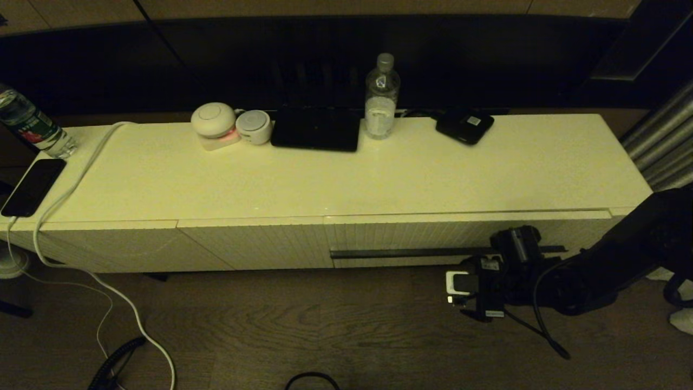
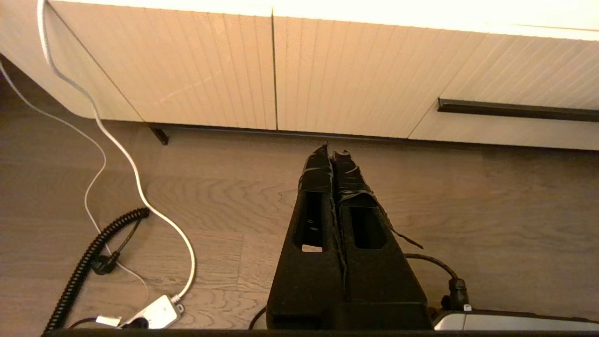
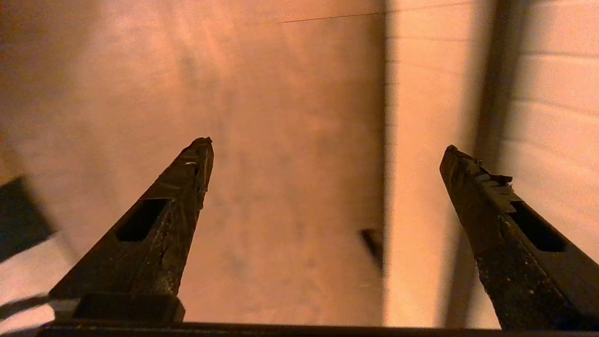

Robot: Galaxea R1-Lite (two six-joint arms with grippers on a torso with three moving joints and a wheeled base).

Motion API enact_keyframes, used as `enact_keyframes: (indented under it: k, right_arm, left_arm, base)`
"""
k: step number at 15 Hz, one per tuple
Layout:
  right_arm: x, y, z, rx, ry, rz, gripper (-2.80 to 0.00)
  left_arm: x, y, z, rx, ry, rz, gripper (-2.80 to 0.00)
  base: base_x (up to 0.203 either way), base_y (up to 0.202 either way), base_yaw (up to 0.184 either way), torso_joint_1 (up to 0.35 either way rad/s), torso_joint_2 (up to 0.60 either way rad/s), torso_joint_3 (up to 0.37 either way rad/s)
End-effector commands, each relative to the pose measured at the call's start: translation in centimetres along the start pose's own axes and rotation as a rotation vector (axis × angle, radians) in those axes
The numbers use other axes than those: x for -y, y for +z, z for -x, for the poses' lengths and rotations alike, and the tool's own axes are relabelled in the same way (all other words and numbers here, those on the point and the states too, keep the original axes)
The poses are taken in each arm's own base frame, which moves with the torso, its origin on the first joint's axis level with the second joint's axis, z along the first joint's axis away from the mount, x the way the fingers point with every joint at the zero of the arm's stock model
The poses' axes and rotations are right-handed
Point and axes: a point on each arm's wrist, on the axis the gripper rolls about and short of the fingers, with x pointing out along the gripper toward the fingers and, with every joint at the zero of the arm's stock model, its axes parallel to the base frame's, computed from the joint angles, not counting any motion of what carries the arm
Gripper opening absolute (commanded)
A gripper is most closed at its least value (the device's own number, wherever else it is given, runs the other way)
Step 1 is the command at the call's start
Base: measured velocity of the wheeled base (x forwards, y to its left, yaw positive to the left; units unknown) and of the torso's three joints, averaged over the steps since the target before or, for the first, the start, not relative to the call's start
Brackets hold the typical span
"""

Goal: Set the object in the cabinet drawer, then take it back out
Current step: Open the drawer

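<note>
The cabinet drawer [image 1: 433, 238] is the ribbed cream front on the cabinet's right half. Its long dark handle strip [image 1: 406, 253] runs across it, and the front sits level with the panels beside it. My right gripper [image 1: 490, 281] hangs low in front of the strip's right end, over the floor. Its fingers are open and wide apart with nothing between them [image 3: 327, 145], and one finger [image 3: 472, 187] is in front of the handle strip [image 3: 489, 93]. My left gripper [image 2: 333, 150] is shut and empty above the floor, left of the drawer [image 2: 514, 131]. I cannot tell which item is the object.
On the cabinet top stand a clear water bottle [image 1: 382, 97], a small black box [image 1: 465, 125], a flat black device [image 1: 315, 128] and two white round gadgets [image 1: 214, 123]. A second bottle [image 1: 32, 127], a phone [image 1: 32, 187] and a white cable [image 1: 81, 162] are at the left end.
</note>
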Motion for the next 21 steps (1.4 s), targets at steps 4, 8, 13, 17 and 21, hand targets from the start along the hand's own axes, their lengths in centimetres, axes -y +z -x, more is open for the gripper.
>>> enact_keyframes:
  k: [4,8,13,17,21]
  right_arm:
    - [2.0,0.6,-1.1,0.023,-0.066,0.01,0.0]
    - [1.8,0.4,-2.2,0.019,-0.054,0.009,0.0]
    - [2.4,0.3,-3.4,0.022,-0.07,0.009,0.0]
    - [2.1,-0.5,-4.0,0.007,-0.058,-0.004,0.0]
    - [1.7,-0.6,-4.0,0.003,-0.044,-0.006,0.0]
  left_arm:
    - [0.0,0.0,0.0,0.002,0.001,0.001,-2.8]
    - [0.0,0.0,0.0,0.002,0.001,0.001,-2.8]
    - [0.0,0.0,0.0,0.002,0.001,0.001,-2.8]
    - [0.0,0.0,0.0,0.002,0.001,0.001,-2.8]
    - [0.0,0.0,0.0,0.002,0.001,0.001,-2.8]
  base:
    - [0.0,0.0,0.0,0.0,0.0,0.0]
    - [0.0,0.0,0.0,0.0,0.0,0.0]
    - [0.0,0.0,0.0,0.0,0.0,0.0]
    - [0.0,0.0,0.0,0.0,0.0,0.0]
    - [0.0,0.0,0.0,0.0,0.0,0.0]
